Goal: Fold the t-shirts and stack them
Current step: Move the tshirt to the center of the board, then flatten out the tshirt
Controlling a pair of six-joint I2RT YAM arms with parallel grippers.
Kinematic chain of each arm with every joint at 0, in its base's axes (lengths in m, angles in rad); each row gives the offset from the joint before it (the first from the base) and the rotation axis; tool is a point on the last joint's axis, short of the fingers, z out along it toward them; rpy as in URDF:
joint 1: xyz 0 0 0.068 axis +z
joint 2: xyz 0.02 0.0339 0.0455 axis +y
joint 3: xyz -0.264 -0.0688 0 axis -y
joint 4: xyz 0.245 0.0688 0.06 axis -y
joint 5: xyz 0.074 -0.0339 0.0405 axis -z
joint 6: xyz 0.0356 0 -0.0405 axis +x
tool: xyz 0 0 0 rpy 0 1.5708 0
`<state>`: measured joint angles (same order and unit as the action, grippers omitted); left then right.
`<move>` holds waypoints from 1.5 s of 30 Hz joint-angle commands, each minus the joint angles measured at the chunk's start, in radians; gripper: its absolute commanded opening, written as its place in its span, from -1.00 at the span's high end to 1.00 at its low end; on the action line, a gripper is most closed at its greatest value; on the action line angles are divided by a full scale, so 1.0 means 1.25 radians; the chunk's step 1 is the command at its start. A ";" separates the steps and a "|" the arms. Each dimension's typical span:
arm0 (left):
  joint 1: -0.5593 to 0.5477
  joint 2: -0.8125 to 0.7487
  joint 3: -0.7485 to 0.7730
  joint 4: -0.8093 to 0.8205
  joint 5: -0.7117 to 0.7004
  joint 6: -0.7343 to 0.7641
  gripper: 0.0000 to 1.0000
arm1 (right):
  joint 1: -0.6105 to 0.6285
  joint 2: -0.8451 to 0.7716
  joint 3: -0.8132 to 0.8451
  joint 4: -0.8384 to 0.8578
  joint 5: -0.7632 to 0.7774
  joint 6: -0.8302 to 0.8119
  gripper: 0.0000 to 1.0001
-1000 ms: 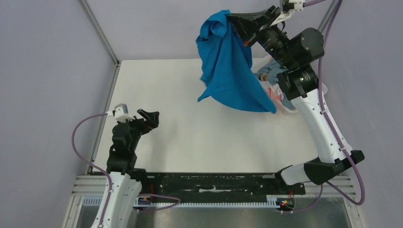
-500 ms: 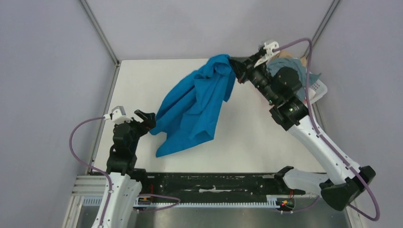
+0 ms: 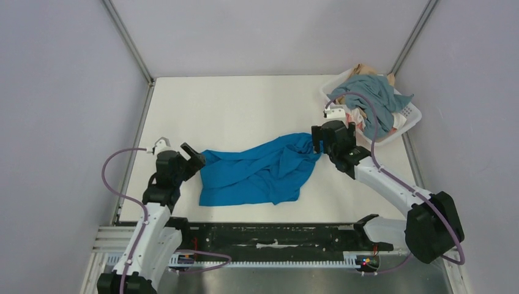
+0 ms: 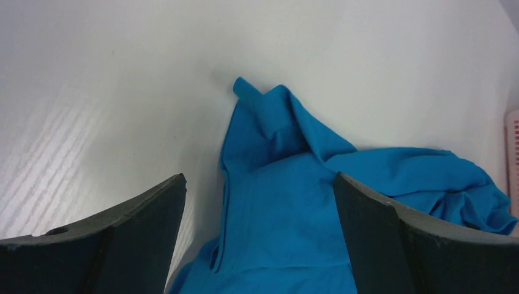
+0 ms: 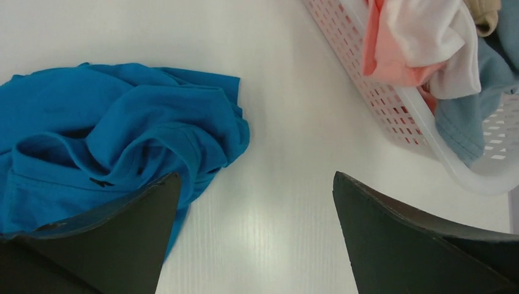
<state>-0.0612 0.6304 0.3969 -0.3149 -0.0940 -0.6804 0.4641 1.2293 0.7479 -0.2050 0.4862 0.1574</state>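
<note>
White worktop fills the middle of the top view. The bright blue t-shirt lies on it at lower centre as a rumpled heap, its layers bunched. At upper right, the basket holds the remaining t-shirts. Flanking the heap are the left gripper and the right gripper, both with jaws apart and empty. A pinch here would likely catch several layers, so spreading could twist the shirt rather than flatten it.
</note>
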 commanded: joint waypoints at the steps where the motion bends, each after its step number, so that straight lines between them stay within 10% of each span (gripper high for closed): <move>1: 0.000 0.079 0.006 -0.044 0.066 -0.065 -0.89 | 0.049 -0.040 0.023 0.006 0.012 0.001 -0.96; 8: -0.015 0.150 -0.044 -0.068 0.184 -0.077 -0.87 | 0.255 -0.074 -0.083 0.081 -0.004 0.003 -0.96; 18: -0.121 -0.015 -0.075 -0.250 0.030 -0.173 -0.84 | 0.547 0.118 -0.062 0.152 0.164 0.107 -0.96; 38: -0.176 0.142 -0.052 -0.127 0.137 -0.137 -0.85 | 0.640 0.238 -0.035 0.066 0.133 0.297 -0.85; 45: -0.204 0.261 -0.041 -0.040 0.140 -0.135 -0.86 | 0.628 0.228 -0.060 0.015 0.211 0.340 -0.28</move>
<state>-0.2920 0.8810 0.3527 -0.4061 0.0559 -0.8806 1.2617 1.5326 0.6773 -0.1253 0.6426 0.5167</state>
